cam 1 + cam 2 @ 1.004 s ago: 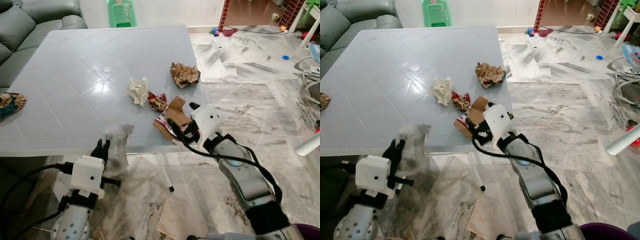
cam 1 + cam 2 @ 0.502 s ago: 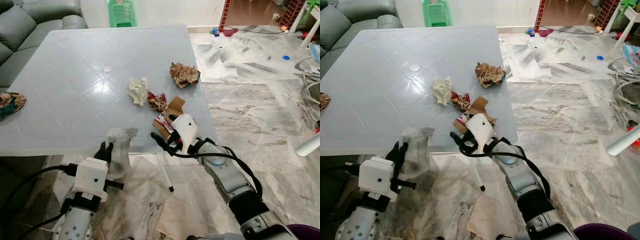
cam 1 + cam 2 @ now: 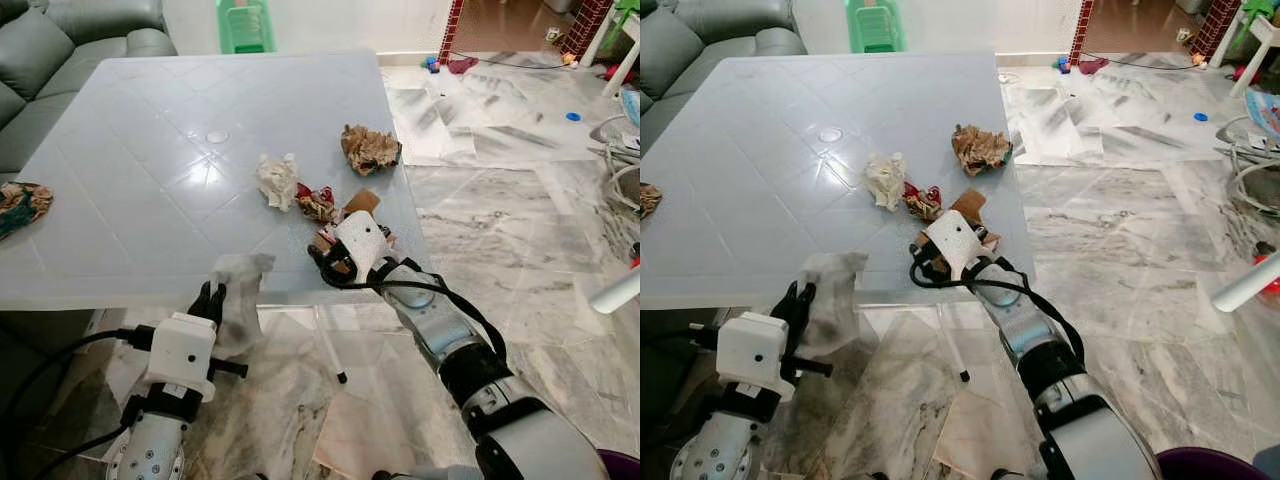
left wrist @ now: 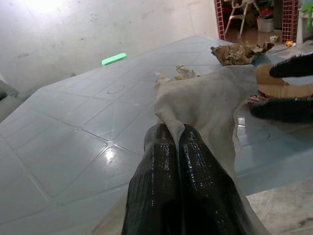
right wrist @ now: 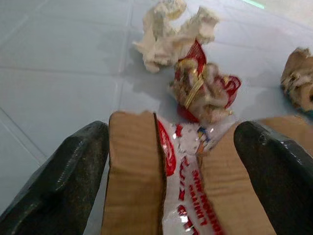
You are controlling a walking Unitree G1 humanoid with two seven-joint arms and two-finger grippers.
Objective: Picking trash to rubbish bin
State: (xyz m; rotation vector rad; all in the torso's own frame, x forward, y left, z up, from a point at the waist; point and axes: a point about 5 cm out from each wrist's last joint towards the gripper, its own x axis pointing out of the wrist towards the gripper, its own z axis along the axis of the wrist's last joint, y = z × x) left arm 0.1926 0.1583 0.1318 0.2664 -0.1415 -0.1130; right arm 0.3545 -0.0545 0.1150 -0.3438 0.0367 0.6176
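Here, far left on my feed, a bit of patterned cloth (image 3: 20, 203) lies at the bench (image 3: 130, 190) edge beside the grey sofa (image 3: 60, 40). Left end effector (image 3: 211, 297) hangs off the near edge, fingers (image 4: 168, 161) pressed together on a limp grey tissue (image 4: 210, 105). Mid-bench: a white paper wad (image 3: 276, 180), touching it a red-and-gold wrapper (image 5: 205, 90). Right end effector (image 5: 178, 161) sits low at the near right corner, fingers (image 5: 63, 171) spread wide on either side of a folded cardboard piece with a red-printed wrapper (image 5: 190, 196) in its fold; I can't tell if they grip yet. Further back, a crumpled brown paper ball (image 3: 369, 149). Marble floor (image 3: 520, 220) to the right.
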